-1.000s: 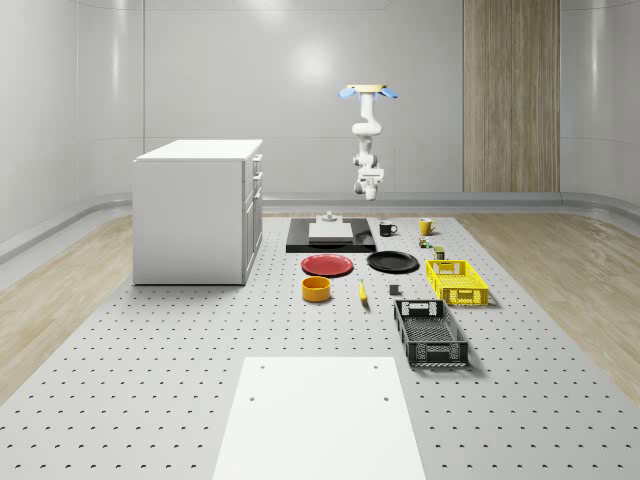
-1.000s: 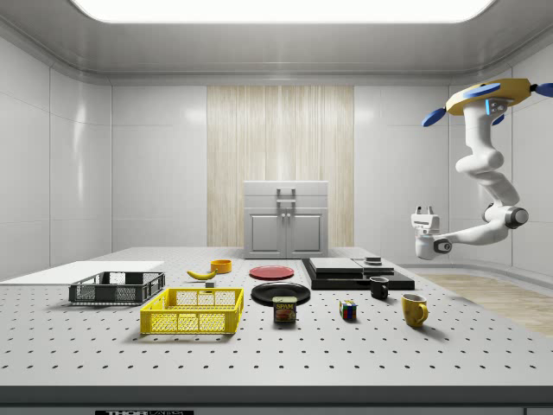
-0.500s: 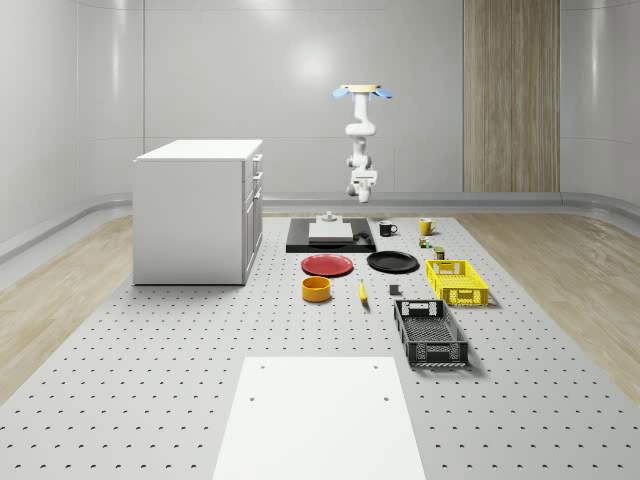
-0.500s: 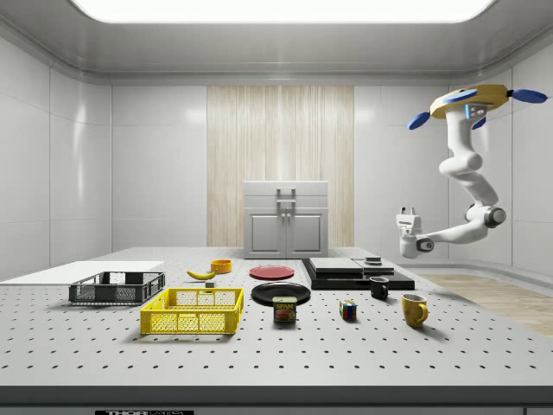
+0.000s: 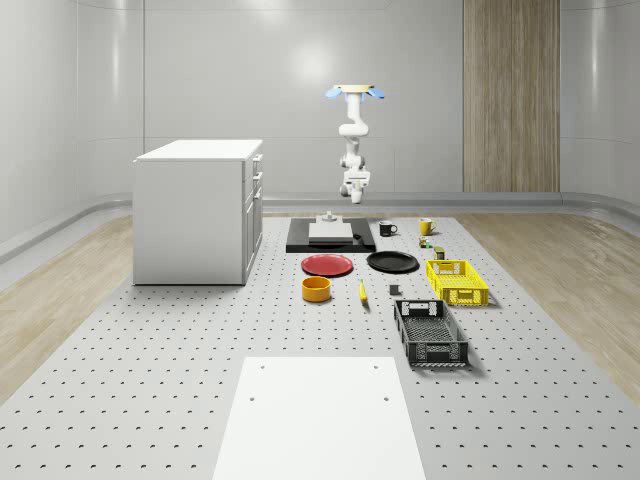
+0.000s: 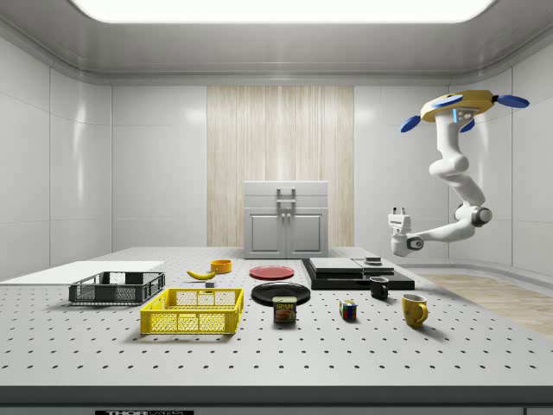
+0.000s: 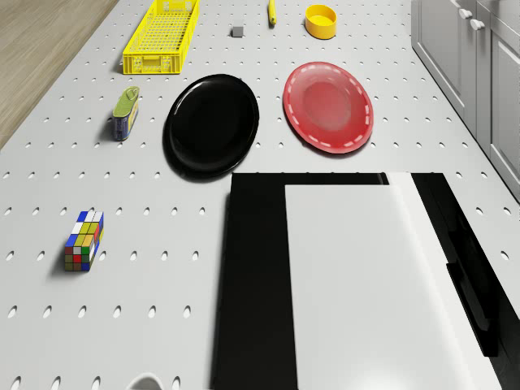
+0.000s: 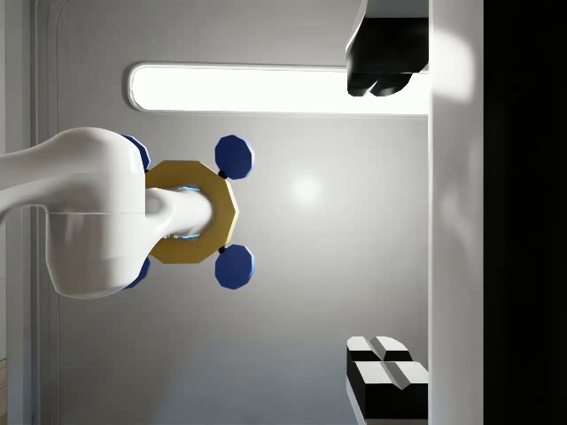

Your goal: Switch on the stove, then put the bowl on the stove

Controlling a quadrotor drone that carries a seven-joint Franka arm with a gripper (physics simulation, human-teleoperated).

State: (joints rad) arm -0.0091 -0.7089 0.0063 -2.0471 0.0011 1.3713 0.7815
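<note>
The black stove (image 5: 300,243) lies on the table with a white slab (image 5: 330,231) on top of it. In the drone view the stove (image 7: 252,284) and slab (image 7: 366,284) lie right below the drone. The orange bowl (image 5: 316,289) stands on the table in front of the red plate (image 5: 328,265), well apart from the stove; I also see the bowl (image 6: 221,265) (image 7: 321,20) in the side and drone views. The drone (image 5: 351,92) (image 6: 456,108) hovers high over the stove's far end. My gripper (image 6: 398,212) (image 5: 355,180) (image 8: 383,215) hangs above that end, pointing upward, open and holding nothing.
A white cabinet (image 5: 200,210) stands at the whole-scene view's left of the stove. A black plate (image 7: 213,122), can (image 7: 125,114), Rubik's cube (image 7: 84,240), yellow crate (image 5: 457,281), black crate (image 5: 430,333), banana (image 5: 362,291) and two mugs (image 6: 414,309) lie around.
The drone and arm have drifted toward the whole-scene view's left and the side view's left, closer to over the stove. The gripper has stayed at about the same height. The bowl has not moved.
</note>
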